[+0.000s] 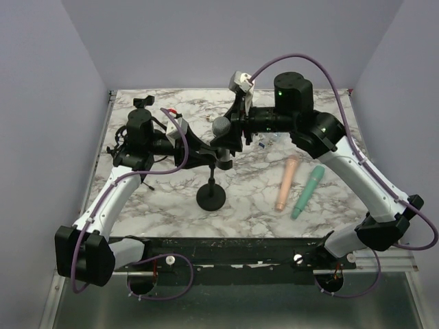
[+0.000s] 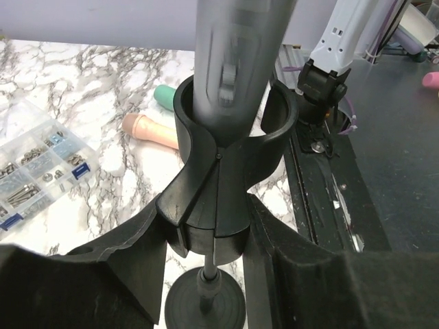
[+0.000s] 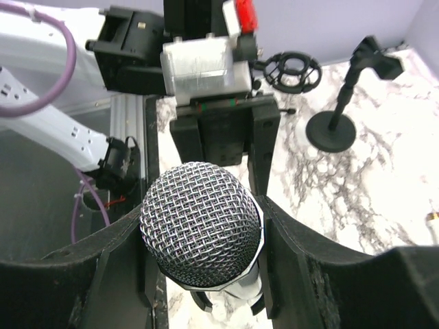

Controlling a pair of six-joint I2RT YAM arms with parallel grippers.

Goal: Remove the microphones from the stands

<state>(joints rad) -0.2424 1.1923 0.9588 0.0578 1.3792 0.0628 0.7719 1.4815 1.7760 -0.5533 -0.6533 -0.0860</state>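
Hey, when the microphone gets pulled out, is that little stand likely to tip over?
Likely top-heavy: the stand has a thin pole on a small round base, with the microphone held high in its clip. The left gripper closed on the clip should steady it. A snug clip could drag the stand upward.

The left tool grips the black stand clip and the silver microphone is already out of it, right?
No. The left tool does grip the black stand clip, but the silver microphone is still seated in it; the left wrist view shows this.
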